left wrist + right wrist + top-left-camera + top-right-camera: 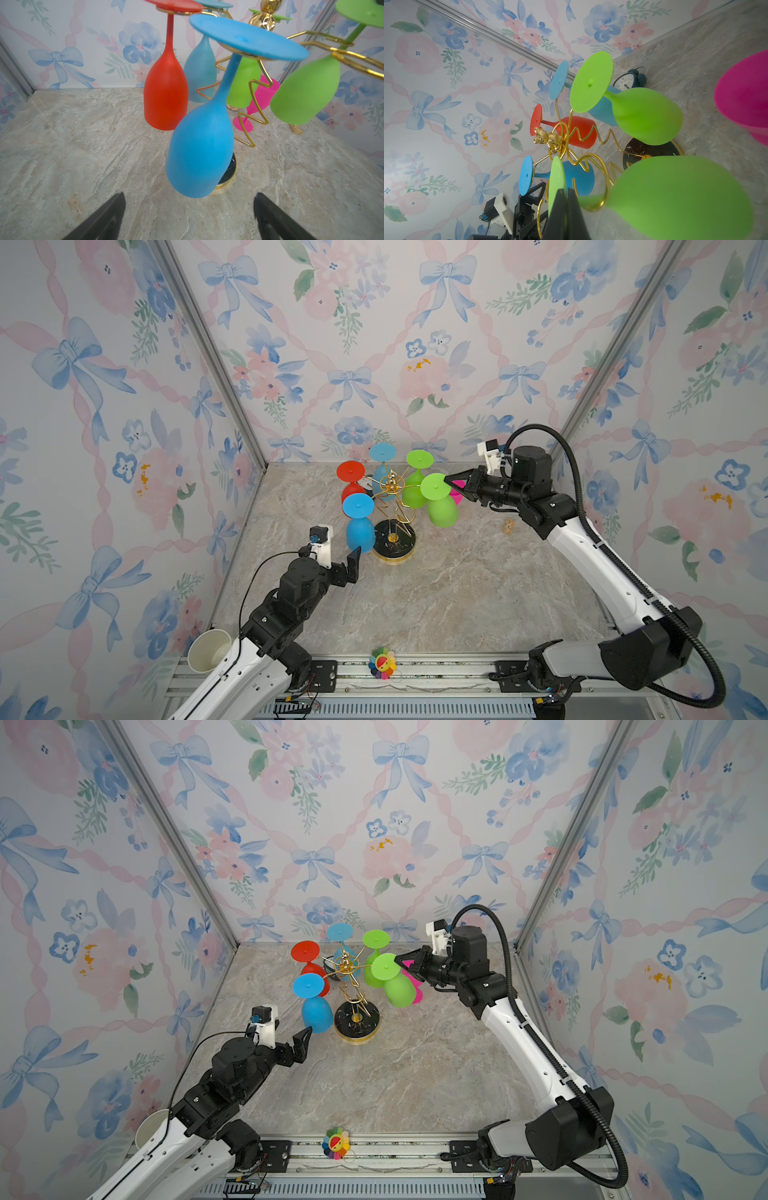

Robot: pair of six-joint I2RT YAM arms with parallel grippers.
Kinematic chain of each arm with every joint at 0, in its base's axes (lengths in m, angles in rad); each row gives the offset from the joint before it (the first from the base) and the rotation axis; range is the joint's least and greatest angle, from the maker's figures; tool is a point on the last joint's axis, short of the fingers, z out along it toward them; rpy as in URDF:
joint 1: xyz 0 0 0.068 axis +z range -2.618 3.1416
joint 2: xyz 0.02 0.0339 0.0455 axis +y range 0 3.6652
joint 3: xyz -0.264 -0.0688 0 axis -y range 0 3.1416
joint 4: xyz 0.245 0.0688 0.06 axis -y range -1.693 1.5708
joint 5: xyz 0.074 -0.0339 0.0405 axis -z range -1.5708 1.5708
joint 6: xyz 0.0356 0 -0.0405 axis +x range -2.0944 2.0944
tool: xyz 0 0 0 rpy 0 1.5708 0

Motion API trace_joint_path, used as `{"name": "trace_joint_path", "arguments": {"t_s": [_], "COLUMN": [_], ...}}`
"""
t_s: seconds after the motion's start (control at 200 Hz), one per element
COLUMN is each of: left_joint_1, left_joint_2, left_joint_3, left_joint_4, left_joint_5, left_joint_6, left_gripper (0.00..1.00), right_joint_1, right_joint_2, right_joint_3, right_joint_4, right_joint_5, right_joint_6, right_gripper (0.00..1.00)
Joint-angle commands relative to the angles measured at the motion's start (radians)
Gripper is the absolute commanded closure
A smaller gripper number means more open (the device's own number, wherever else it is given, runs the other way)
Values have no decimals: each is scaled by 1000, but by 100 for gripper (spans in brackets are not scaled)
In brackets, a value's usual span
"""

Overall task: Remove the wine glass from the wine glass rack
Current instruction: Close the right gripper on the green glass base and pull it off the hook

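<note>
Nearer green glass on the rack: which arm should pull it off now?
Right. The right end effector is shut on the foot disc of the green glass; the left end effector hangs open by the blue glass, across the rack.

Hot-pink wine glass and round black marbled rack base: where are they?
Hot-pink wine glass (267, 95): in the left wrist view, bowl.
Round black marbled rack base (404, 548): in a top view, upper face.

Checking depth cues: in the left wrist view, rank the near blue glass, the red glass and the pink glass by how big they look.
1. near blue glass
2. red glass
3. pink glass
Nearness to the camera exaggerates the gaps, so true sizes stay unsure.
</note>
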Motion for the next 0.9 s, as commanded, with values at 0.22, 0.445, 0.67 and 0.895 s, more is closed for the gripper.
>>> {"name": "trace_joint_path", "arguments": {"t_s": [0.22,0.445,0.67,0.895], "left_joint_1": [7,7,8,8], "left_joint_2": [-26,-26,-30,-30], "left_joint_3": [13,13,12,13], "left_joint_4": [2,1,0,1], "left_joint_5": [7,7,5,6], "left_joint_6": [-6,-5,-2,1], "left_gripper": [2,2,2,2], "right_joint_1": [13,20,35,57], "right_joint_2": [55,91,126,150], "right_joint_3": [15,39,77,95], "right_joint_4": [31,57,59,62], "right_joint_5": [-1,-9,-12,-13], "right_joint_6": [8,23,25,25], "right_gripper": [100,100,100,100]}}
